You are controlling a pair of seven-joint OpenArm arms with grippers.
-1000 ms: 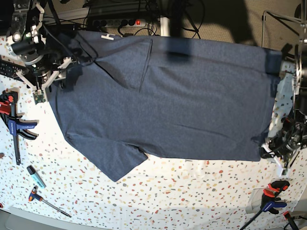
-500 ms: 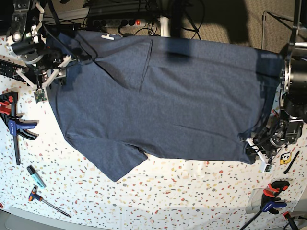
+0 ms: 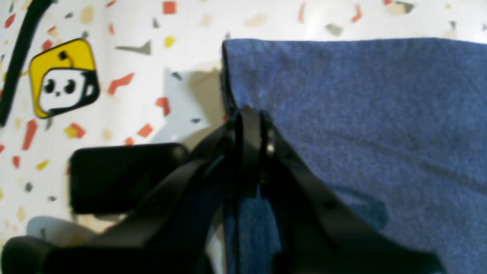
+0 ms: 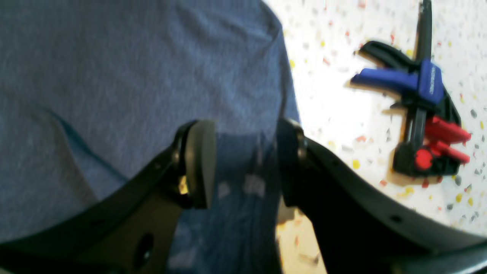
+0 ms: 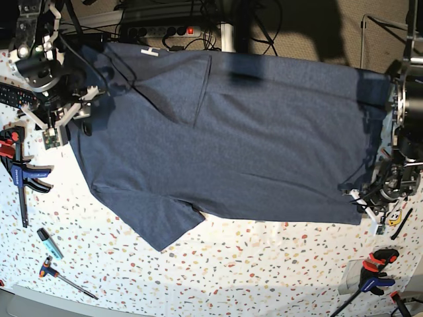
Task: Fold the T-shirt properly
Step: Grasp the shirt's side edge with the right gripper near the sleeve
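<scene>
Left wrist view: left pincer (image 3: 251,125) pinched tight on the T-shirt (image 3: 361,125) at its hem, just below the corner, pads pressed together with the blue cloth between them. Yellow sticker (image 3: 62,78) with a cartoon face lying on the speckled desk (image 3: 182,23), left of the T-shirt corner and well apart from it.

Right wrist view: right pincer (image 4: 245,167) half open, hovering at the T-shirt (image 4: 133,76) edge, one pad over the cloth, the other over the cloth's border; nothing gripped between them. Blue-and-red clamp (image 4: 422,114) on the desk (image 4: 342,114), right of the T-shirt.

Base view: T-shirt (image 5: 244,145) spread flat, plain side up, across the desk (image 5: 264,264). Left pincer (image 5: 367,206) at the T-shirt's lower right corner. Right pincer (image 5: 74,113) at the T-shirt's upper left edge. Clamp (image 5: 20,173), blue marker (image 5: 49,242) and screwdriver (image 5: 66,277) left of the T-shirt, below the right pincer.
</scene>
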